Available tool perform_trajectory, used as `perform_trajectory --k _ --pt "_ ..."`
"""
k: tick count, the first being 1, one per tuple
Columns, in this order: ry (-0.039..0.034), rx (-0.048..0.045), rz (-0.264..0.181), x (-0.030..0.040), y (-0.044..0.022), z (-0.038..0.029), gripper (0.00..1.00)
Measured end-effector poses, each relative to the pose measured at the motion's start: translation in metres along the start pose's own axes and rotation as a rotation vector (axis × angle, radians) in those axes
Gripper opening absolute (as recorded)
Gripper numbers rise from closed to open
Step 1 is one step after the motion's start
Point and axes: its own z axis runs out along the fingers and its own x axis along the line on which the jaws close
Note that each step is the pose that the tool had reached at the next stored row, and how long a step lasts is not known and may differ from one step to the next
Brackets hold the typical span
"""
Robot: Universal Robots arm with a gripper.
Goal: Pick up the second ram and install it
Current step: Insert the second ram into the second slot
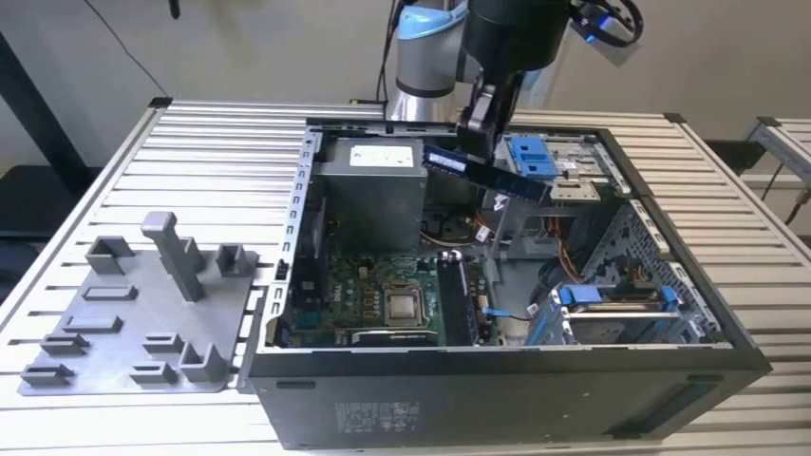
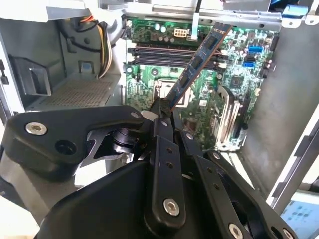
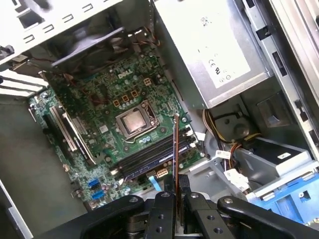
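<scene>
Your gripper (image 1: 472, 141) is pinched tight on the ram (image 1: 500, 179), so the stick is off the table and hangs in the air over the open case (image 1: 507, 380), above its far half. In the exterior view the ram's long axis runs from about 10 o'clock to 4 o'clock, with the fingers nearer the 10 o'clock end. In both wrist views the stick juts straight out from the fingertips toward the board: the second wrist view shows its chip face (image 2: 197, 62), the first wrist view shows it edge-on (image 3: 176, 149).

The relation to watch is ram to slots (image 1: 459, 296). In the exterior view they lie toward 6 o'clock from the stick, lower down on the board (image 1: 367, 285), well apart from it. They run roughly 12 to 6 there, so you can judge that the stick is not yet lined up with them or down at their level.

Inside the case you have the board with its processor socket (image 1: 403, 306) at 9 o'clock from the slots, the power supply (image 1: 367, 190) at 12 o'clock from the socket, and a blue-tabbed drive cage (image 1: 609, 296) at 3 o'clock from the slots. The grey tray (image 1: 127, 332) sits outside, at 9 o'clock from the case.
</scene>
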Motion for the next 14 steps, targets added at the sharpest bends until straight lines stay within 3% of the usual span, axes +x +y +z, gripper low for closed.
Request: perform_trajectory --k 14 --pt "-0.0033 0.0034 0.214 0.0 0.0 0.0004 0.14"
